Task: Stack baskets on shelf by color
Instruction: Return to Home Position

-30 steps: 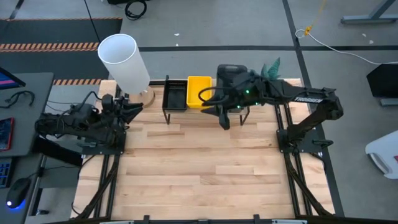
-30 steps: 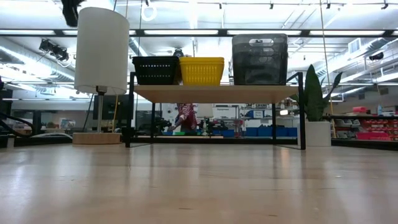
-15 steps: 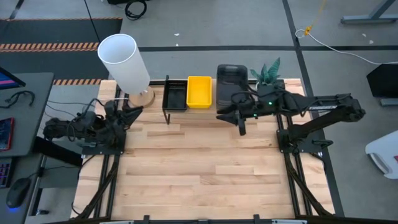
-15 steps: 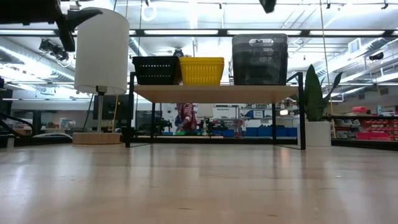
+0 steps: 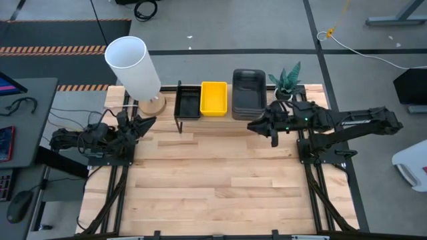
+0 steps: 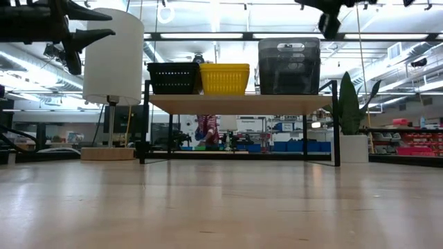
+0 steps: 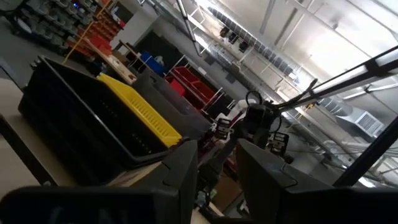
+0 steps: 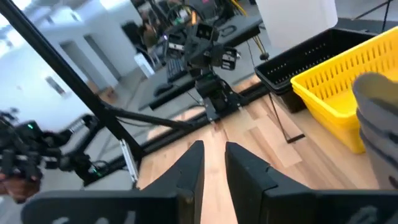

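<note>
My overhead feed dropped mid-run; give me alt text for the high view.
On the shelf at the table's far edge stand, left to right, a black basket, a yellow basket and a grey basket. The left pincer hovers by the lamp; the right pincer hovers just in front of the grey basket, both empty.

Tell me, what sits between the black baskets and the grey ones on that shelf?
The yellow baskets, right beside the black baskets, with a gap before the grey baskets. Both the high and low views show it.
</note>
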Tool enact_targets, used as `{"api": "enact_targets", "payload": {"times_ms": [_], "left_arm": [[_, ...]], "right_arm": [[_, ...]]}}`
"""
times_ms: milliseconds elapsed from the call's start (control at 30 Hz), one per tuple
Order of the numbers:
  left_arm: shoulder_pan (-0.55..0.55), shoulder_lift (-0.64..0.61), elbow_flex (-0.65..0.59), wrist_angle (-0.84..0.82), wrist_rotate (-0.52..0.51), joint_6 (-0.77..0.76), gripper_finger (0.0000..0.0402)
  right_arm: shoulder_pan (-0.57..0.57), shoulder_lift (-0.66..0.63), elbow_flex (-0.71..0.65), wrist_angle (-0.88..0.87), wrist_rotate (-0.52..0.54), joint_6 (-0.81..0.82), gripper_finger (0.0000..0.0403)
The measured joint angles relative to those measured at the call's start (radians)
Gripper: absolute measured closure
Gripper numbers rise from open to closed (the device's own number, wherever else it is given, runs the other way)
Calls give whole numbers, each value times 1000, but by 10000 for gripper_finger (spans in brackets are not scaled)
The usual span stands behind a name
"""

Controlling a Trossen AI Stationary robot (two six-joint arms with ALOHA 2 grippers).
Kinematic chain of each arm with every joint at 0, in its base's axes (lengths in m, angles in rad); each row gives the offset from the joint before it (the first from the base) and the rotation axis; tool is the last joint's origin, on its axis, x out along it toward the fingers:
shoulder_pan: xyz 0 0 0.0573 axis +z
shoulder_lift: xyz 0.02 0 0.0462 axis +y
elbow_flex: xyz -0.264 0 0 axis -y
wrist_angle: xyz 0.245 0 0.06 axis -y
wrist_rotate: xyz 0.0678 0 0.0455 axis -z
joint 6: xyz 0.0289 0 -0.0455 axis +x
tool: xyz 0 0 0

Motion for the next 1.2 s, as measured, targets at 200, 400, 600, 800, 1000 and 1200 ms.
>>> {"api": "enact_targets", "payload": {"times_ms": [200,400,600,800,1000,1200], "left_arm": [[0,0,0,0,0,-12,285],[0,0,0,-1,-2,-19,285],[0,1,0,-17,-18,-23,285],[-1,1,0,-62,-18,-61,285],[-1,1,0,-67,-18,-64,285],[-1,1,0,-86,-19,-66,285]], "right_arm": [[0,-78,-166,159,0,84,357],[0,-178,-321,322,8,164,382],[1,-295,-422,368,11,231,399],[27,-404,-441,284,97,204,399],[69,-529,-441,137,158,195,400],[102,-647,-442,31,249,171,400]]}}
